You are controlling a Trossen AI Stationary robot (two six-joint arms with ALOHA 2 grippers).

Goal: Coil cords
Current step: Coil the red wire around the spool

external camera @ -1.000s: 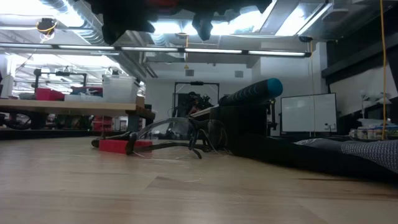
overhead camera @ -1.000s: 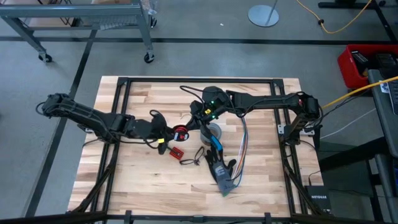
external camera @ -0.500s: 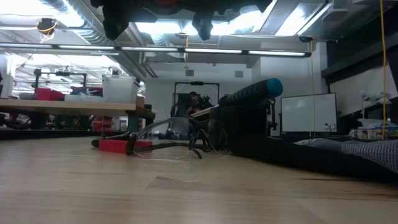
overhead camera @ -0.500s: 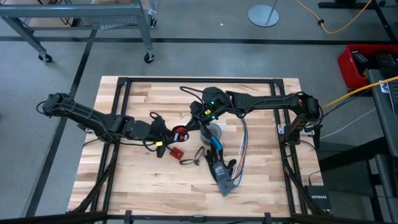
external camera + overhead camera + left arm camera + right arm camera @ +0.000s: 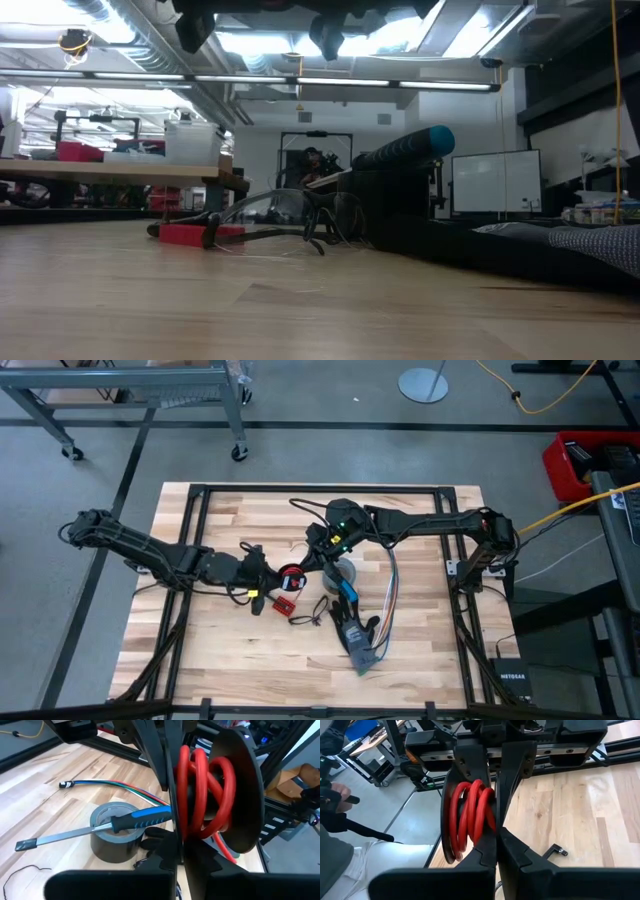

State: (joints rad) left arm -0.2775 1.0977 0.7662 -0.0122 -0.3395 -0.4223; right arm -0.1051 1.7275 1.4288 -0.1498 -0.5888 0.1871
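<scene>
The cords are a red cord (image 5: 200, 790) coiled between two black discs, a small bundle (image 5: 291, 576) held up between both grippers left of the grey tape roll. My left gripper (image 5: 272, 577) comes at it from the table's left and is shut on it (image 5: 177, 855). My right gripper (image 5: 312, 560) comes from the right and is shut on it too (image 5: 497, 850). The red coil also shows in the right wrist view (image 5: 470, 815). In the low view both grippers sit at the picture's top edge, well above the table. My left gripper pinches the rim of one black disc (image 5: 176, 827) between its two fingers, about level, from the table's left. The red coil and the other disc (image 5: 245, 785) stand out to one side. The bundle is clear of the table. My right gripper pinches the rim of the same disc (image 5: 498, 815) from the opposite side, about level, from the table's right. It faces my left gripper's fingers (image 5: 470, 760). The coil and the other disc (image 5: 447, 820) stand to one side of its fingers.
A grey tape roll (image 5: 345, 570) stands right of the bundle, with a blue-handled screwdriver (image 5: 135, 820) lying across it. Multicoloured ribbon wires (image 5: 390, 595) curve to its right. A small red board (image 5: 284, 604) lies just near of the bundle. A person's hand (image 5: 335, 795) shows beyond the table.
My left arm has pushed a little toward the table's near side, and its gripper has risen slightly in the low view. The bundle stays held between both grippers, clear of the table.
</scene>
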